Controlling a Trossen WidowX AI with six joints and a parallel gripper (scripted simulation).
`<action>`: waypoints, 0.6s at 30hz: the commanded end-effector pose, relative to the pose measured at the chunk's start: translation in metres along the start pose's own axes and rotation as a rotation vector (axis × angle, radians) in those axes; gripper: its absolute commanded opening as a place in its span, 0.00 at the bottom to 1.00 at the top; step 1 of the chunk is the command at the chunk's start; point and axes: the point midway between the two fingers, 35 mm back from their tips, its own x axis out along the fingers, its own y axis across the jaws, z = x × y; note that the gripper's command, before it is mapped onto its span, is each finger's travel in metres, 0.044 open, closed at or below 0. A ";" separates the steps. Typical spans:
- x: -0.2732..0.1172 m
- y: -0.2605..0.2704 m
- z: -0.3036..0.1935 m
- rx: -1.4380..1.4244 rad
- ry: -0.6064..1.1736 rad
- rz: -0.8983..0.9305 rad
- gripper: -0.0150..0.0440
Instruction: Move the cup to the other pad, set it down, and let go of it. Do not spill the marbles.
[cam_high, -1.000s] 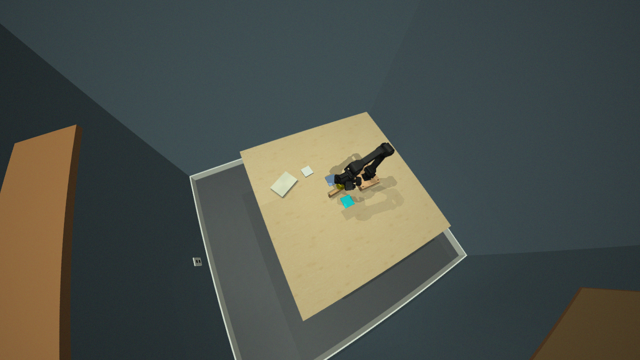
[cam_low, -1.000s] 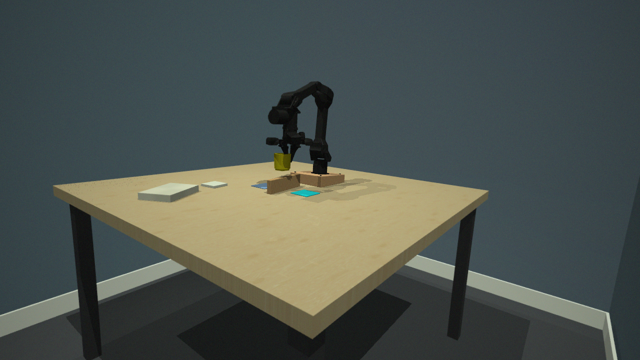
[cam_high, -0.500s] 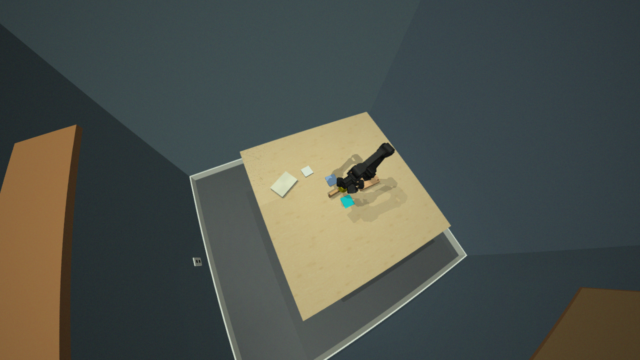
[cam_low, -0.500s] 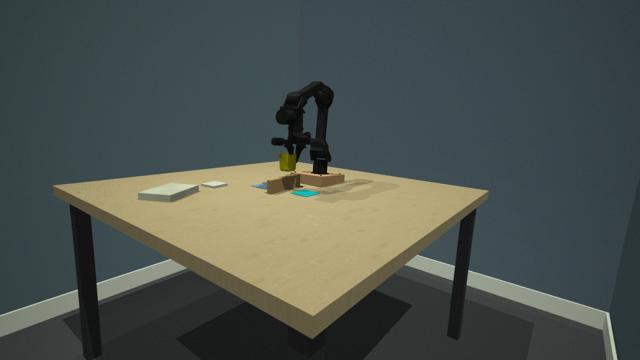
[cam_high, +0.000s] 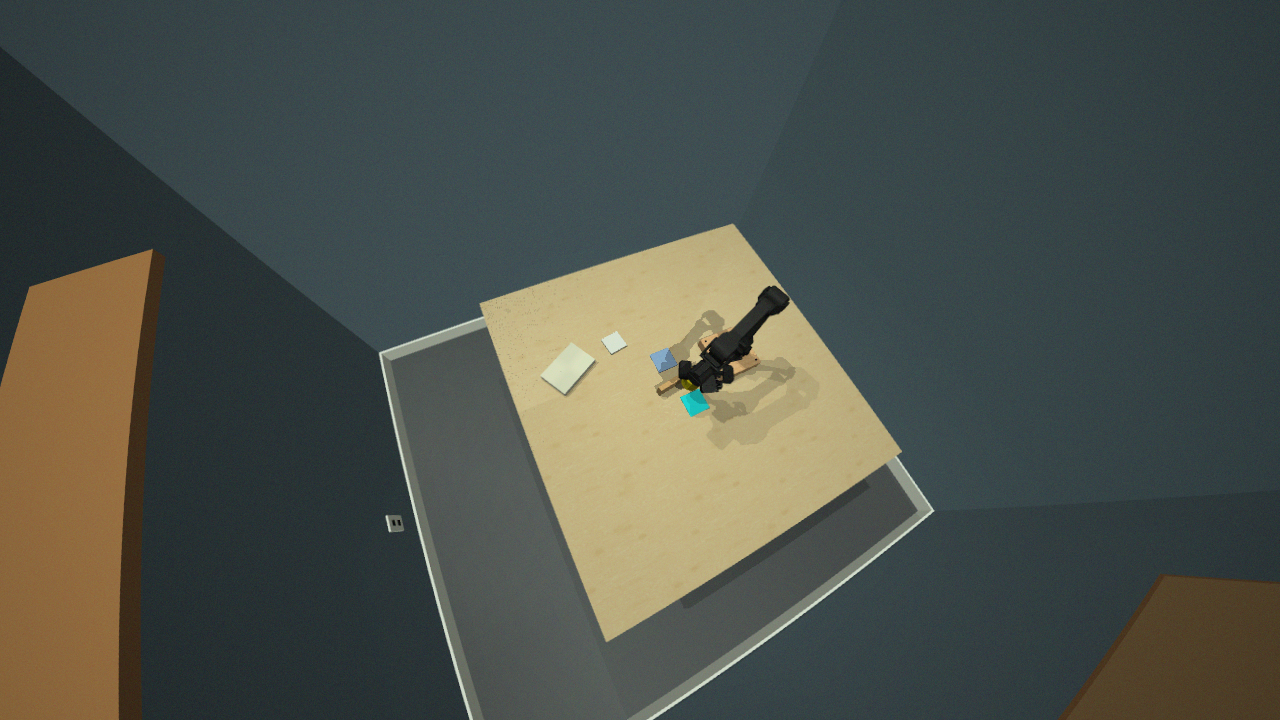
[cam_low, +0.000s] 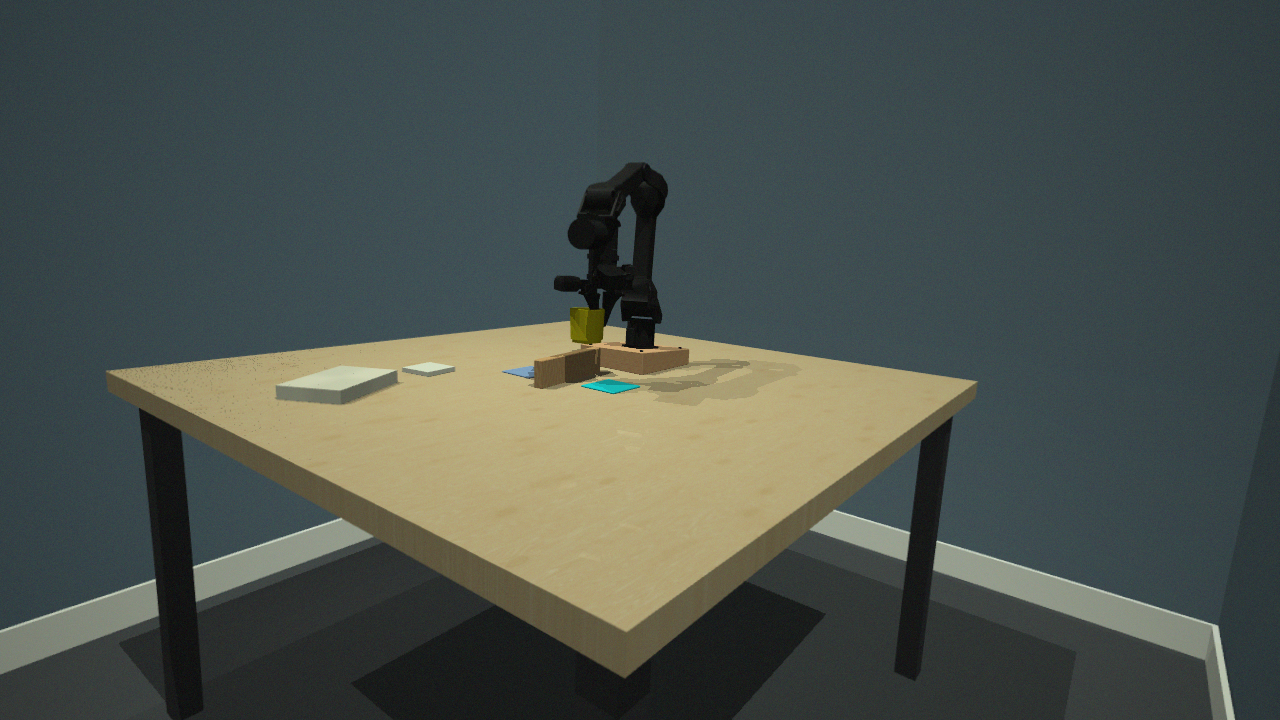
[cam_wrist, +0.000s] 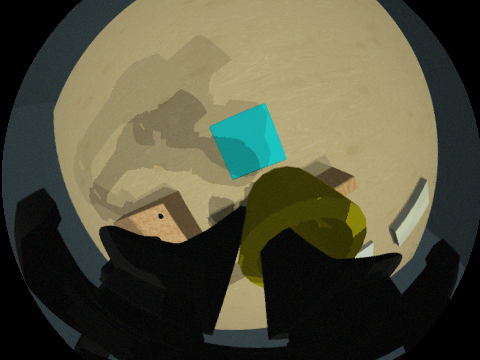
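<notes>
The gripper is clamped on the wall of the yellow cup, which hangs under its fingertips. Carry it level and slowly over the wooden barrier beneath (marbles punish jerks), then lower onto the cyan pad ahead. The exterior view shows the cup's height above the barrier; the top view, unlike the wrist view, shows the blue pad beyond the barrier.
</notes>
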 end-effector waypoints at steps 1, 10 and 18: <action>0.000 0.006 0.007 0.004 -0.002 0.007 0.25; -0.001 0.017 0.019 0.004 -0.003 0.008 0.25; -0.001 0.027 0.030 0.004 -0.004 0.009 0.25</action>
